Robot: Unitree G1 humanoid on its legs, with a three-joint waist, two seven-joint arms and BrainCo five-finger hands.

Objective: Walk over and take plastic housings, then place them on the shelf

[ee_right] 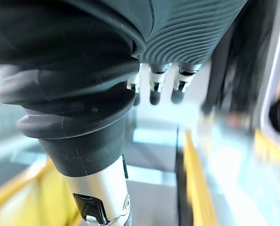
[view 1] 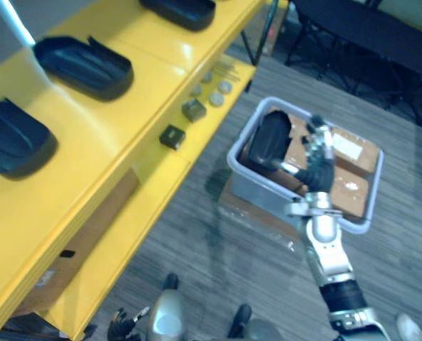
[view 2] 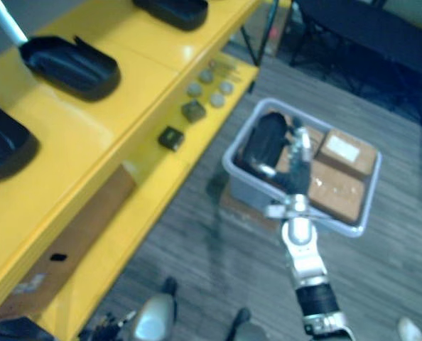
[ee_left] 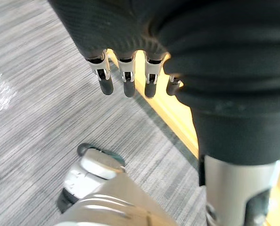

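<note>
A black plastic housing point(view 1: 271, 135) stands on end in the left part of a grey bin point(view 1: 261, 186) on a cardboard box on the floor. My right hand point(view 1: 317, 167) hovers over the bin just right of that housing, open, its fingers point(ee_right: 154, 92) straight and its thumb reaching toward the housing. Three more black housings point(view 1: 87, 64) point(view 1: 12, 138) point(view 1: 182, 11) lie on top of the yellow shelf point(view 1: 126, 121) at the left. My left hand point(view 1: 122, 323) hangs low by the shelf's base, its fingers point(ee_left: 126, 80) relaxed and holding nothing.
Brown cardboard boxes point(view 1: 353, 170) fill the right part of the bin. Small dark blocks point(view 1: 172, 136) and round parts point(view 1: 217, 96) sit on the shelf's lower level. A black table with chairs point(view 1: 367, 35) stands at the back right. Grey floor lies between shelf and bin.
</note>
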